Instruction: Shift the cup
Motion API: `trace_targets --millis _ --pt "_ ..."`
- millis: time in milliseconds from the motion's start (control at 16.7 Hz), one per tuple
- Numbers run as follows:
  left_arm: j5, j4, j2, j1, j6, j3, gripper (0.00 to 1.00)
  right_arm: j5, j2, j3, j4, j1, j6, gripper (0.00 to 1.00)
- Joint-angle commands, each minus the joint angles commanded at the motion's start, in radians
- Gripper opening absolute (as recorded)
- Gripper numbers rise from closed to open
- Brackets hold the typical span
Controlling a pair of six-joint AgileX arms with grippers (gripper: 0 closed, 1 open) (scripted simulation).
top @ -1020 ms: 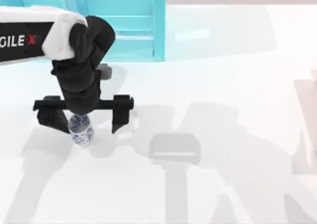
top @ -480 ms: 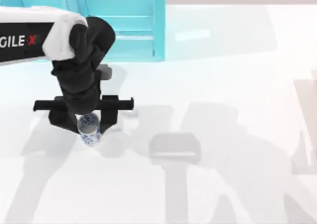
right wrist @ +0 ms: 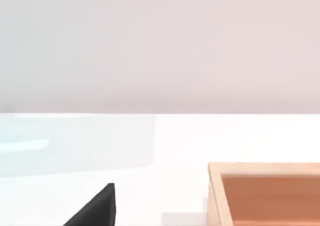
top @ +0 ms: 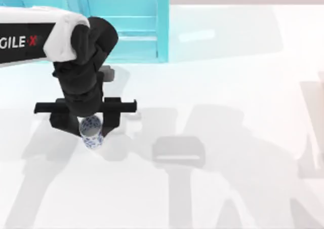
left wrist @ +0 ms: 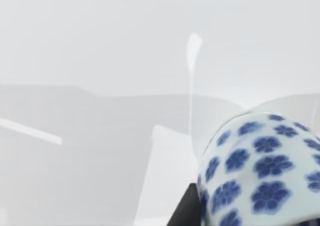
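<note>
The cup (top: 92, 137), white with blue flowers, stands at the table's left, and its open mouth faces up in the top view. My left gripper (top: 90, 127) reaches down over it, its black fingers (top: 112, 118) pressed against the cup's two sides. From the left wrist view the cup (left wrist: 260, 171) looms close, beside one black finger (left wrist: 187, 211). A black part of my right gripper (right wrist: 97, 208) shows in the right wrist view, above the white table.
A teal frame (top: 126, 21) stands at the table's back left, behind my left arm. In the right wrist view a wooden box (right wrist: 270, 191) with a raised rim lies on the table. Grey shadows cross the white tabletop (top: 228, 87).
The left gripper's fingers closed in from a wide spread onto the cup, and the cup slid slightly to the right. Over the last half second nothing has moved.
</note>
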State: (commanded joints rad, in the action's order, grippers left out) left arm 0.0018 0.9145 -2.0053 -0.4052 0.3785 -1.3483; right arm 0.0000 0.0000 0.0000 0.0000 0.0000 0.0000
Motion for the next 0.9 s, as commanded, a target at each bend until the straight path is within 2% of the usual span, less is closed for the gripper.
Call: trace_targets --millis 240,420,600,900 --pt "0.000 0.007 -0.002 0.014 -0.015 -0.009 0.00 0.000 0.000 0.000 0.000 0.000 0.000 1.00" --pt "0.000 0.051 -0.018 0.113 -0.112 -0.061 0.00 0.000 0.000 0.000 0.000 0.000 0.000 1.00" --pt "0.000 0.120 -0.032 0.293 -0.288 -0.130 0.00 0.000 0.000 0.000 0.000 0.000 0.000 1.00" --pt "-0.004 0.244 -0.039 0.666 -0.664 -0.243 0.00 0.000 0.000 0.000 0.000 0.000 0.000 1.00"
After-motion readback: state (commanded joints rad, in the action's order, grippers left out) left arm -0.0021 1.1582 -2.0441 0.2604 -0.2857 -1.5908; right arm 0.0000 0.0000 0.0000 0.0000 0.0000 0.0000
